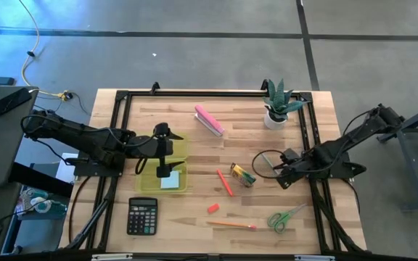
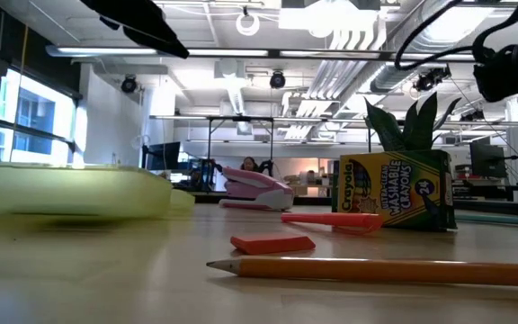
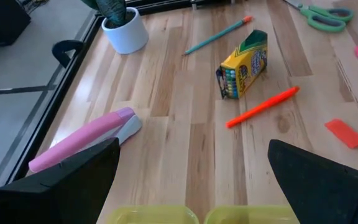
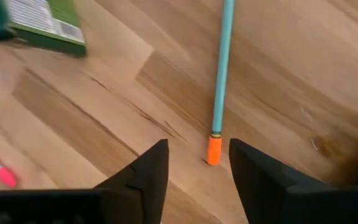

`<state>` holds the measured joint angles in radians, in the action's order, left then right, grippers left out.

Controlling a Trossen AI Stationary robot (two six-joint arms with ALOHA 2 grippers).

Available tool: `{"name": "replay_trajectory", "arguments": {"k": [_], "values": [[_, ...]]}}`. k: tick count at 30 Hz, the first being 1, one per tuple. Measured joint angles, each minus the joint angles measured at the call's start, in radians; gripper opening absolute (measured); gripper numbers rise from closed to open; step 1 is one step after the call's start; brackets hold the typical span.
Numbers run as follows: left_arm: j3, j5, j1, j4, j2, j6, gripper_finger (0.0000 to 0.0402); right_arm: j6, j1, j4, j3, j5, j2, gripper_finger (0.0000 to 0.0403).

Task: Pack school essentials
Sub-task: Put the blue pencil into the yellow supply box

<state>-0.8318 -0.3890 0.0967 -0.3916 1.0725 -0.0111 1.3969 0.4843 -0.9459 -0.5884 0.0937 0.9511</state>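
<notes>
My right gripper [image 4: 199, 167] points steeply down at the table's right side [image 1: 283, 174], open. Its fingers stand on either side of the orange eraser end [image 4: 214, 150] of a teal pencil [image 4: 221, 68] lying flat on the wood, without touching it. My left gripper [image 3: 191, 180] hangs open above a yellow-green tray [image 1: 181, 148], in which a light-blue note pad [image 1: 170, 182] lies. On the table lie the crayon box [image 1: 242, 175], a red-orange marker [image 1: 224, 182], a red eraser [image 1: 213, 208], an orange pencil [image 1: 232, 225] and green-handled scissors [image 1: 285, 217].
A pink stapler [image 1: 209, 120] lies at the far middle, and a potted plant [image 1: 276, 107] stands at the far right. A black calculator [image 1: 142, 216] sits near the front left. Bare wood shows between the tray and the marker.
</notes>
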Motion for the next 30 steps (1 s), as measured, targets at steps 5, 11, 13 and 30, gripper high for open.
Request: {"name": "replay_trajectory", "arguments": {"k": [5,11,13,30], "values": [[0.000,0.000,0.000,0.000,0.000,0.007,0.0400,-0.001,0.000,0.006,0.000,-0.027,0.072,0.0165],[0.000,0.000,0.000,0.000,0.000,0.007,0.0400,-0.001,0.000,0.057,0.000,-0.056,0.151,0.0165],[0.000,0.000,0.000,0.000,0.000,0.007,0.0400,-0.001,0.000,0.067,0.000,-0.060,0.179,0.0165],[0.000,0.000,0.000,-0.001,0.000,0.007,0.0400,-0.036,0.001,0.099,0.011,-0.106,0.347,0.0165]]}}
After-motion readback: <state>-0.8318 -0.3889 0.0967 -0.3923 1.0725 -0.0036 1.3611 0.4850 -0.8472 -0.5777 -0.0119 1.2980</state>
